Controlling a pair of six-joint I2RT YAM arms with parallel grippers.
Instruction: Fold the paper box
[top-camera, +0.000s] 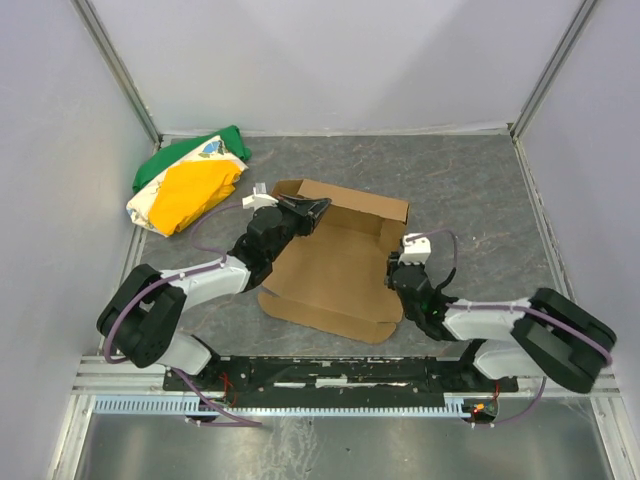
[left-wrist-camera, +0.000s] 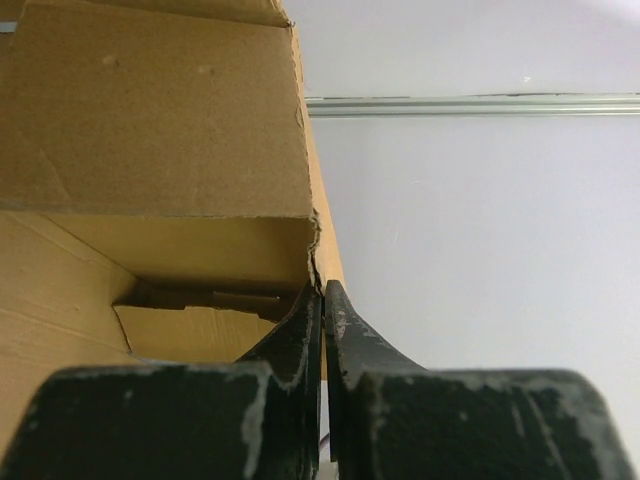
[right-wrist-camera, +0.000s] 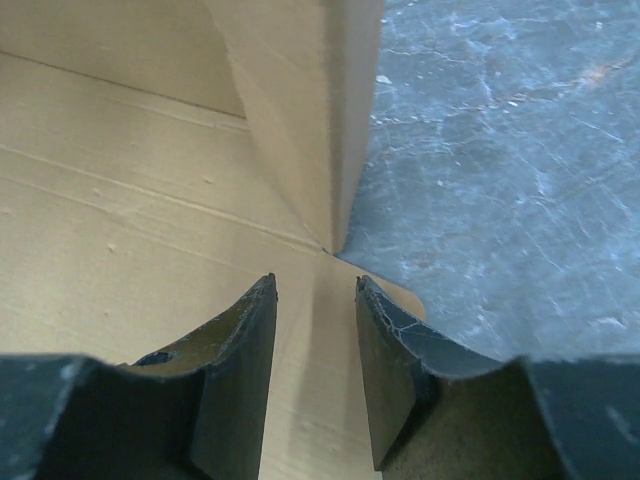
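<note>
Left wrist: left end effector (left-wrist-camera: 322, 305) pinched shut on raised wall (left-wrist-camera: 160, 120) of paper box (top-camera: 335, 270) | right end effector (right-wrist-camera: 316, 330) narrowly parted, empty, beside upright flap (right-wrist-camera: 300, 120) | box mid-tabletop (top-camera: 470, 190), half-erected (far wall up) | step: standing walls | next: right must grip its flap, fold inward.

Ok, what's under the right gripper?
The box: its flat panel lies under the open fingers, with an upright flap just ahead and table to the right. Anything beneath the panel is covered.

One paper box (top-camera: 335, 275), one cloth bundle (top-camera: 190, 185), two arms (left arm (top-camera: 200, 281), right arm (top-camera: 490, 320))
</note>
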